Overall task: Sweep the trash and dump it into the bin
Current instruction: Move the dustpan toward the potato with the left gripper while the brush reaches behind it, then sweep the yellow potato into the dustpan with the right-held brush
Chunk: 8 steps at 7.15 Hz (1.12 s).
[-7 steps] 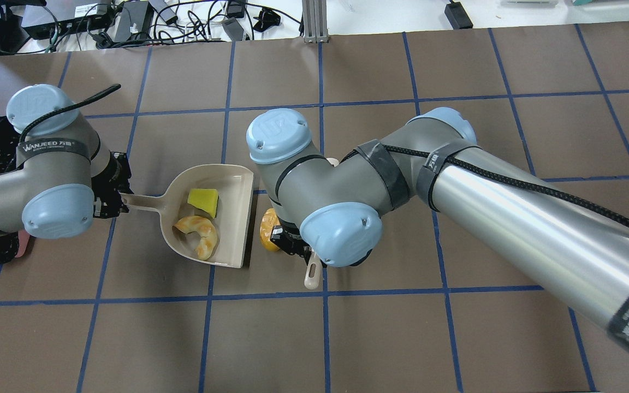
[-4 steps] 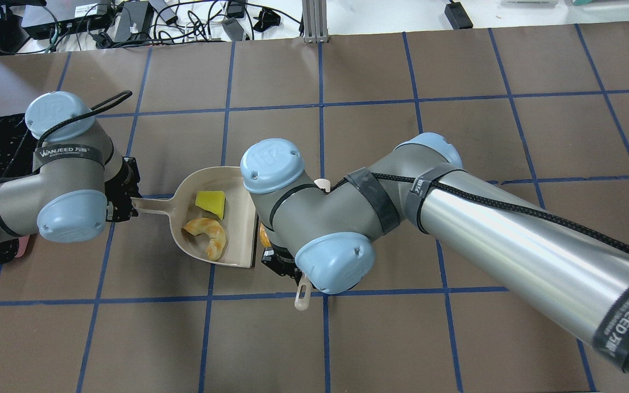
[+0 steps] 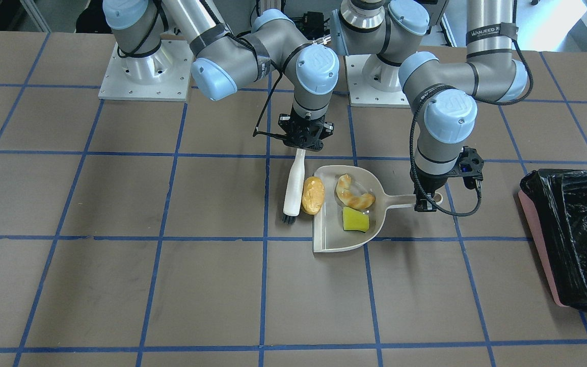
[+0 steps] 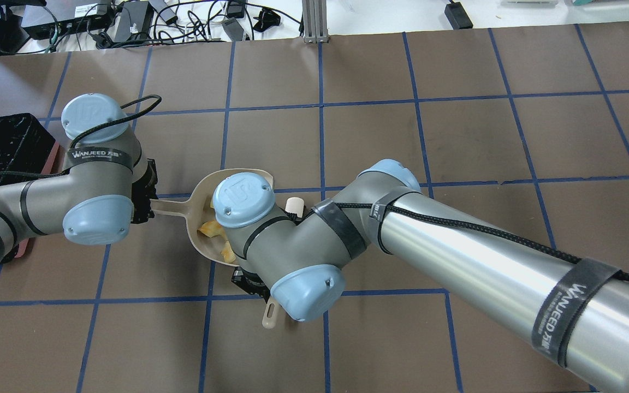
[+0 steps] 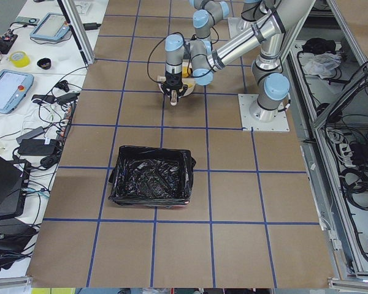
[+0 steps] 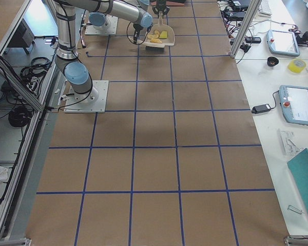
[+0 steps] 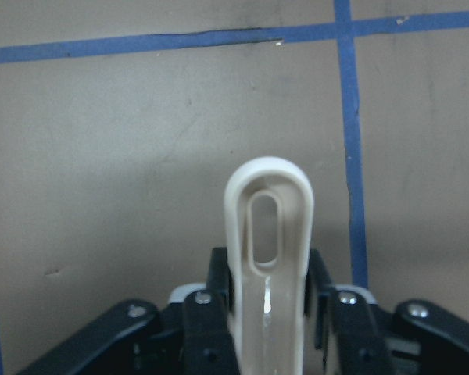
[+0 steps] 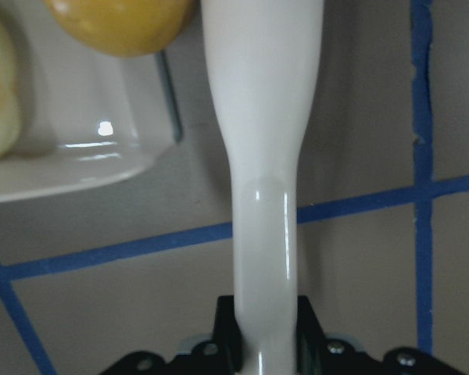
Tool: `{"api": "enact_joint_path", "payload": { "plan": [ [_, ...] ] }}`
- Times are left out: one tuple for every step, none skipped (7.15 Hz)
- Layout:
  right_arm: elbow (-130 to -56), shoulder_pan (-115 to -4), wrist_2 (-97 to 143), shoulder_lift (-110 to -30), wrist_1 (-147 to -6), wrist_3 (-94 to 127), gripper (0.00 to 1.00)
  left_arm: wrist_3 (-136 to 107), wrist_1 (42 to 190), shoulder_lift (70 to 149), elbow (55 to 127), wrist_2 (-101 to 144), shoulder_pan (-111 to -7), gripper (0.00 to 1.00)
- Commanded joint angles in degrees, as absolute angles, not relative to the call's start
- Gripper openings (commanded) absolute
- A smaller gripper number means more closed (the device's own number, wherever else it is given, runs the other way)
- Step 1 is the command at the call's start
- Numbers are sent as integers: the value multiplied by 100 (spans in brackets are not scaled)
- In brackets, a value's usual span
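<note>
The beige dustpan lies flat near the middle of the brown table. Its straight open edge faces the brush. The left gripper pinches the end of the dustpan's handle, with a finger pressed on each side. The left wrist view shows that up close. The right gripper pinches the top of the white brush. The brush lies low along the open edge, and its dark bristles are at the end away from the gripper. The bread roll sits between the brush and the dustpan, right at the open edge. I cannot tell if it is on the lip. The pastry and the yellow sponge piece are inside the dustpan, side by side. The bin stands well apart on the robot's left side, near the table's end. A stretch of brown mat with blue lines lies between it and the dustpan. From above, the right arm covers most of the dustpan, so only a bit of pastry shows there. The front view shows all three pieces. Cables lie past the table's far edge, and a tablet sits on a side bench.
</note>
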<state>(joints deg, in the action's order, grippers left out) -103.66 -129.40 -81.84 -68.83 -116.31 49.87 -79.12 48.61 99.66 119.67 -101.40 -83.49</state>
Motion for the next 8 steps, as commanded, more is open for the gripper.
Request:
{"api": "enact_joint_path", "payload": {
  "plan": [
    [-9969,-13007,-8165,-6794,-11743,5062,0,-8068,4878,10002,11945,-10082,-8586,0],
    [-9880,-13017,-8061,-6785,-11725,5080,0,-8051,4834,10037,11918,-9881,-8622,0],
    [-9870,-13008,-8042,-6837,-11620,5080,0,-8016,4825,10055,11883,-9600,-8613,0],
    [-9861,-12990,-8138,-6838,-11523,4984,0,-7868,4912,10116,11683,-9276,-8613,0],
    [-9861,-12947,-8374,-6934,-11401,4905,0,-7727,5165,10247,11428,-8811,-8605,0],
    [-9853,-12833,-8541,-7152,-11017,4548,0,-7639,5472,10283,11243,-8711,-8604,0],
    [-9879,-12754,-9022,-7389,-10673,4413,0,-7594,5658,10309,11119,-8388,-8587,0],
    [-9879,-12640,-9122,-7531,-10626,4290,0,-7524,5704,10370,11101,-8167,-8570,0]
  ]
}}
